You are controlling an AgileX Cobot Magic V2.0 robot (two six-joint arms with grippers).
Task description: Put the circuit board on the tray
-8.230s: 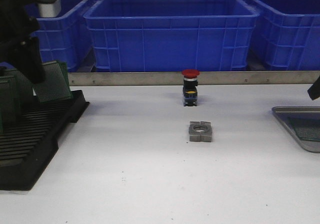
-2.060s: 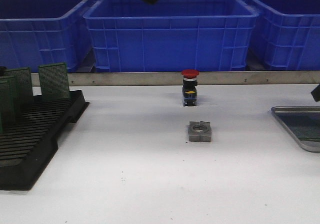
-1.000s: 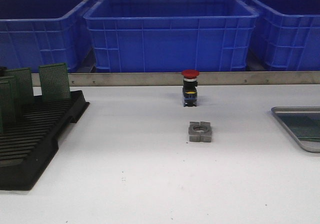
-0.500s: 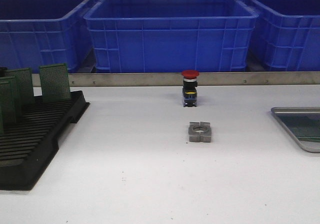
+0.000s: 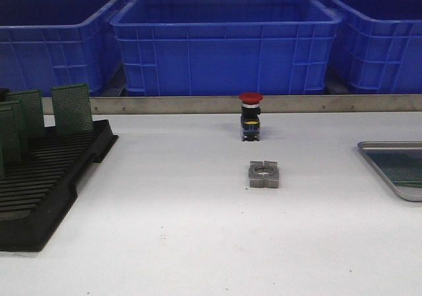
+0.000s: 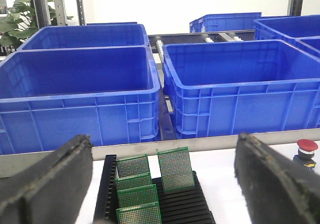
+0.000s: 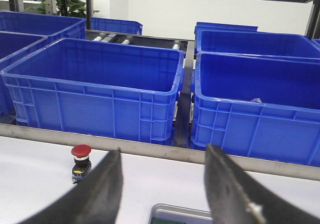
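Both claws hang wide open and empty, the left claw [image 6: 162,184] above green circuit boards [image 6: 175,169] standing in the black rack [image 5: 41,184], the right claw [image 7: 162,194] above the grey tray [image 5: 394,167] at the desk's right edge, a green board lying inside.

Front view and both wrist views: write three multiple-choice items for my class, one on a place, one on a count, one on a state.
1. Where is the tray?
A. right table edge
B. beside the rack
C. inside a bin

2. How many circuit boards stand in the black rack, by the left wrist view?
A. one
B. five
C. seven

3. How is the left gripper?
A. shut on a board
B. shut, empty
C. open, empty

Answers: 1 A, the front view shows it far right. 2 B, five green boards show. 3 C, its fingers stand wide apart.
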